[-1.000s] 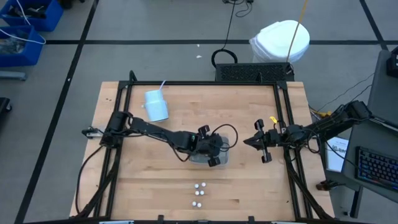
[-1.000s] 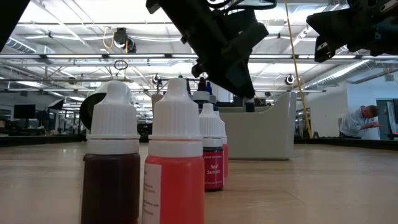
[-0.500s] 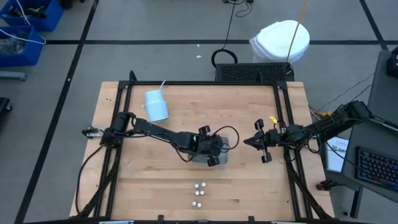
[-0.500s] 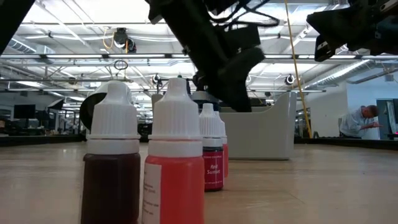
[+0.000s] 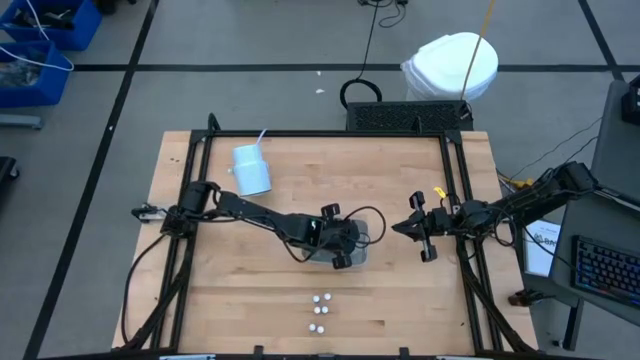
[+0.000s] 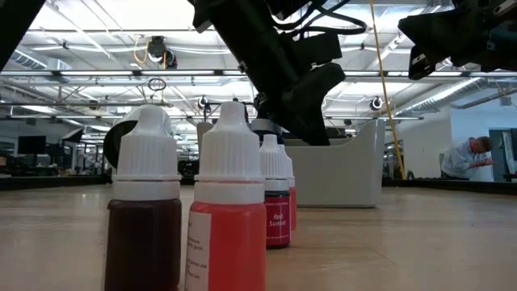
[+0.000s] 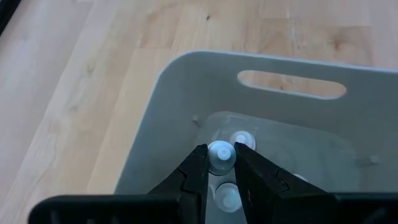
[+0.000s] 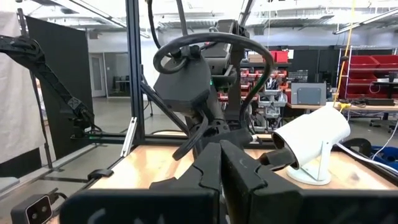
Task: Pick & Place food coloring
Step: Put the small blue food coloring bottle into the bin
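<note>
The left pincer [image 7: 220,163], clamped on a bottle [image 7: 221,153], has been lowered into the tray [image 7: 186,93] at counter centre; release remains. 6 bottles [image 5: 319,312] wait at 6 o'clock. The right pincer [image 5: 422,228] is shut, idle at 3 o'clock.

a large industrial lab or workshop hall, not a home. the wooden table [image 5: 400,290] sits in a black metal frame on a grey concrete floor [image 5: 250,40] marked with dark lines, with blue bins [image 5: 40,45] of parts in one corner and a keyboard [image 5: 605,275] at a desk beside it. across the table, the low view shows a high ceiling with steel trusses [image 6: 97,77] and strip lights, and a person [image 6: 468,158] bent over a bench. red storage bins [image 8: 373,65] line shelving in the background.
</note>
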`<state>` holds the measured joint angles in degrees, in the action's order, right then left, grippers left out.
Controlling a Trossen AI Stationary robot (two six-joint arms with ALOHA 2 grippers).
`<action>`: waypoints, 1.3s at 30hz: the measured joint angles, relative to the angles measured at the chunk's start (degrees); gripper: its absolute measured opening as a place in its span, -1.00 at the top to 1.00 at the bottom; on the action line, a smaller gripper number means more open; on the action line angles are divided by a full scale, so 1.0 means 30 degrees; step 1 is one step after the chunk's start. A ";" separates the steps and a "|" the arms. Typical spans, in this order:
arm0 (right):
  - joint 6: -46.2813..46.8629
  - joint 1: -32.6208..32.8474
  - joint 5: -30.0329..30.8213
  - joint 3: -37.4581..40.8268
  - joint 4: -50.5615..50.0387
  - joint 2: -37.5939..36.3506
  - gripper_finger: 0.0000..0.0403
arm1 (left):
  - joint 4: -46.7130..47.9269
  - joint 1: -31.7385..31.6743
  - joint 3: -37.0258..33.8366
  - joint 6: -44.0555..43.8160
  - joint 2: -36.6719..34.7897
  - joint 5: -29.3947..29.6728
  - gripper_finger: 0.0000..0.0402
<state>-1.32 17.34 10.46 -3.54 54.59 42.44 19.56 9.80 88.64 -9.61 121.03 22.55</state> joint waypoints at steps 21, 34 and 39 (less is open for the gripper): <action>0.0000 0.0000 0.0000 -0.0004 -0.0007 0.0000 1.00 | 0.0129 -0.0013 -0.0020 0.1180 -0.0007 -0.0998 0.64; 0.0000 0.0000 0.0000 -0.0004 -0.0015 0.0000 1.00 | 0.0122 -0.0013 -0.0021 0.1145 -0.0015 -0.1018 0.64; 0.0000 0.0000 -0.0002 0.0002 -0.0015 0.0000 1.00 | 0.0122 -0.0013 -0.0027 0.1028 -0.0029 -0.1013 0.62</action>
<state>-1.32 17.34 10.45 -3.54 54.54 42.44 19.92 9.76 88.55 -6.52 120.95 19.51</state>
